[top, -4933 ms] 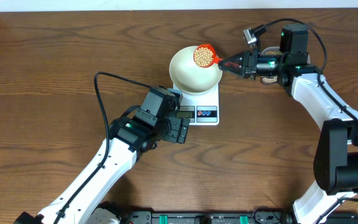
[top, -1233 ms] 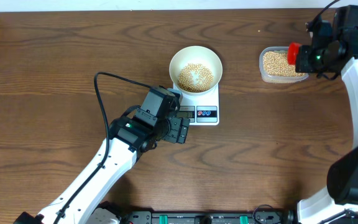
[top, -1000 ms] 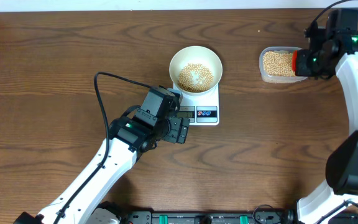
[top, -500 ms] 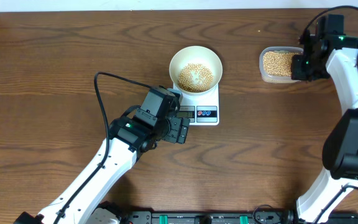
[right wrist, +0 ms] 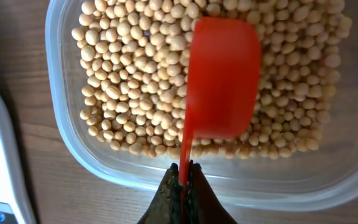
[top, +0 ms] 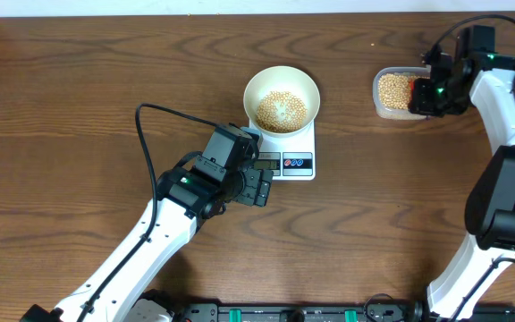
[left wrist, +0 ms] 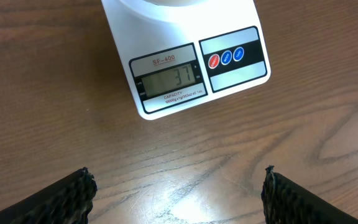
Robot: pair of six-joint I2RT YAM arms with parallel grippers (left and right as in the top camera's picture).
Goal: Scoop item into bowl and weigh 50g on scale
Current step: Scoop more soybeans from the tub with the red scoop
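The bowl stands on the scale, holding beans; the display reads 37. Right jaws clamp the handle of a red scoop, its head over more beans in the clear tub (well right of the scale). Left jaws stand wide apart, holding nothing, near the scale's display end

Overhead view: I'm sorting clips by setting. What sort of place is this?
Probably a robotics lab bench: wooden table, two robot arms, and a digital scale carrying a bowl of beans.
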